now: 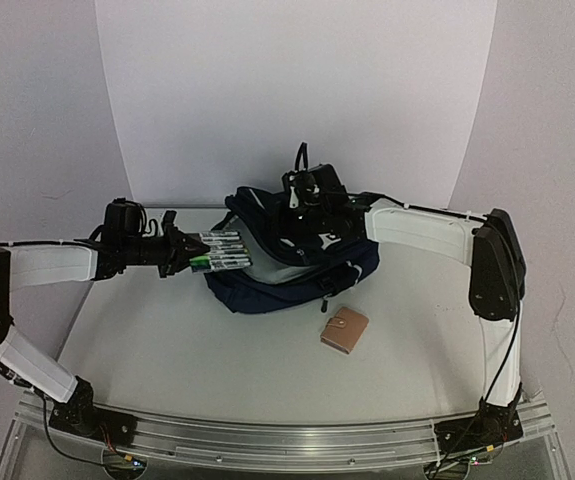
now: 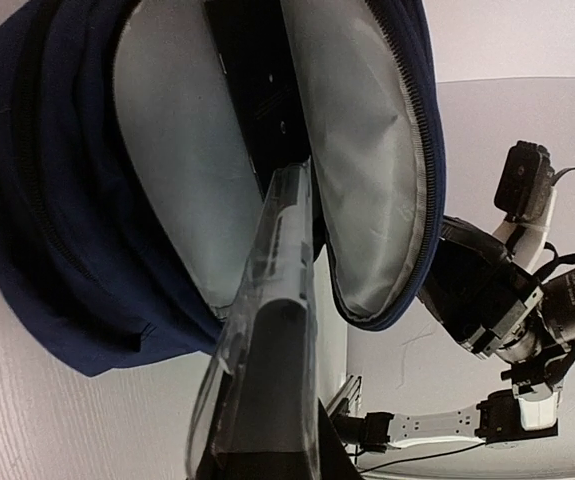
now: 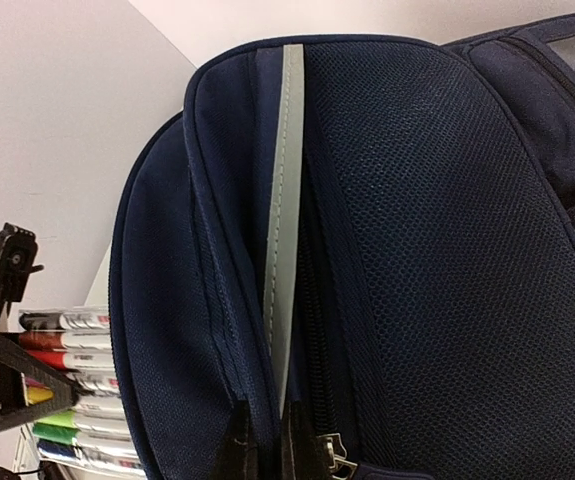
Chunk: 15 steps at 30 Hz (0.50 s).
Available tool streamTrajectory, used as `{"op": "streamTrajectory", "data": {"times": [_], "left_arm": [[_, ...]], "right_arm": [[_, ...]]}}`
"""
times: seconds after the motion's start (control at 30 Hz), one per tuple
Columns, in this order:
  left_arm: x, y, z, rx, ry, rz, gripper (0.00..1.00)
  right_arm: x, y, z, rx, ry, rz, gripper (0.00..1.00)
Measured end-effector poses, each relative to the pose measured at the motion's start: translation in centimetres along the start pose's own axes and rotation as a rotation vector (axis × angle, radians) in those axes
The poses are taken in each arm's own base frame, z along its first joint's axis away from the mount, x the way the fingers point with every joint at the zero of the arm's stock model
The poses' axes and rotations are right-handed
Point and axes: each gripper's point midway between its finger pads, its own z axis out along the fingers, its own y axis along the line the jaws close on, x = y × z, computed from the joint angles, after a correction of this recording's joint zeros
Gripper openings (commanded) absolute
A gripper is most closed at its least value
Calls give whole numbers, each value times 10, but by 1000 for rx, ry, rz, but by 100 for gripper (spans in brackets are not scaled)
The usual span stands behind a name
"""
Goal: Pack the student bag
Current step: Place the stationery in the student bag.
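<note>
**A:** Left gripper (image 1: 182, 250), state?

**B:** Clenched on the near end of a clear marker pack (image 1: 225, 252). The pack juts straight out past the fingertips. The right wrist view shows the markers side by side, with red, yellow and green among them.

**A:** Student bag (image 1: 297, 270) relative to it?

**B:** Directly ahead, lying on the table (image 1: 187, 350) with the main compartment gaping toward that gripper. The pack's far end sits at the mouth. In the left wrist view, grey lining (image 2: 182, 150) shows on both sides of the pack's tip. Cannot tell whether the tip has crossed the rim.

**A:** Right gripper (image 1: 307, 195)?

**B:** Pinched tight on the bag's upper edge, on the far side from the left gripper. Its fingers (image 3: 237, 455) close on a seam, and a grey stripe (image 3: 285, 200) runs away from them along the fabric. A zip pull (image 3: 335, 462) is just beside one finger. The rest of the bag lies beyond the fingertips, navy mesh uppermost.

**A:** Anything loose?

**B:** One tan wallet (image 1: 344, 330), flat on the table and just beside the bag's near edge. It lies back toward the arm bases from the right gripper, well apart from both tools.
</note>
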Motion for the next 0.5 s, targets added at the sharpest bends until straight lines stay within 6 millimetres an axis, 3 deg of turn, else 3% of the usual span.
{"op": "streamTrajectory", "data": {"times": [0.13,0.33,0.5], "left_arm": [[0,-8,26,26,33,17,0],[-16,-19,47,49,10,51,0],[-17,-21,74,40,21,63,0]], "right_arm": [[1,9,-7,-1,-13,-3,0],[6,31,-25,-26,-18,-8,0],[15,44,-35,-40,-12,-9,0]]}}
